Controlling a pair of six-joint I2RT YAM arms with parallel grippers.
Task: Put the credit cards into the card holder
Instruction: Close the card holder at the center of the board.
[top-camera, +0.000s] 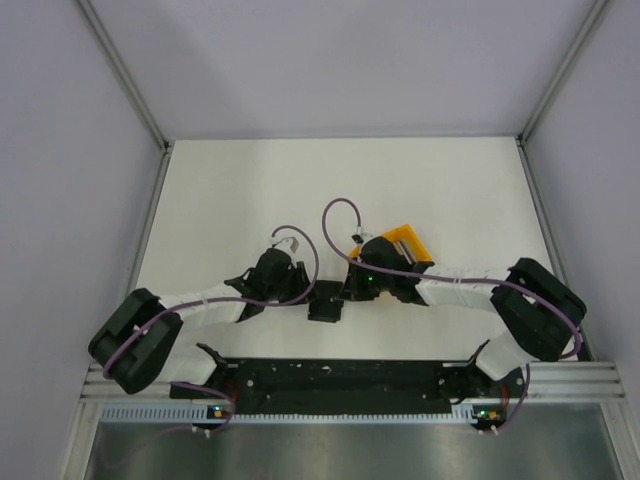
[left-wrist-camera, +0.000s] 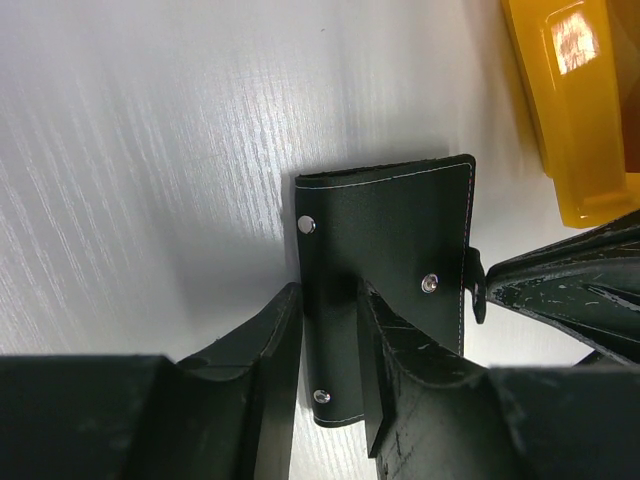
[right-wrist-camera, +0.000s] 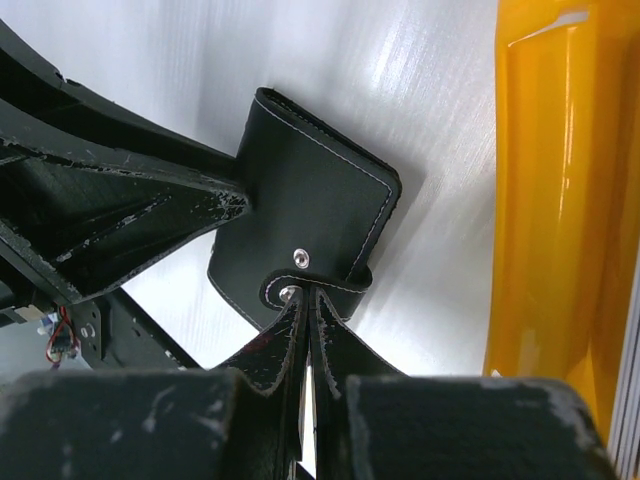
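The black card holder (top-camera: 325, 303) lies on the white table between my two grippers. In the left wrist view my left gripper (left-wrist-camera: 330, 295) is closing across the near edge of the card holder (left-wrist-camera: 400, 230), one finger on each side of a strip with a snap at each end. My right gripper (right-wrist-camera: 308, 290) is shut on the snap strap (right-wrist-camera: 330, 285) that curls off the card holder (right-wrist-camera: 300, 190). Thin grey stripes, the credit cards (right-wrist-camera: 628, 390) seen edge-on, show at the frame's right edge inside the orange bin.
An orange plastic bin (top-camera: 412, 248) stands just behind my right gripper (top-camera: 348, 290), close to the card holder's far side. It fills the right of the right wrist view and shows in the top-right corner of the left one. My left gripper (top-camera: 303, 290) sits opposite. Grey walls ring the table.
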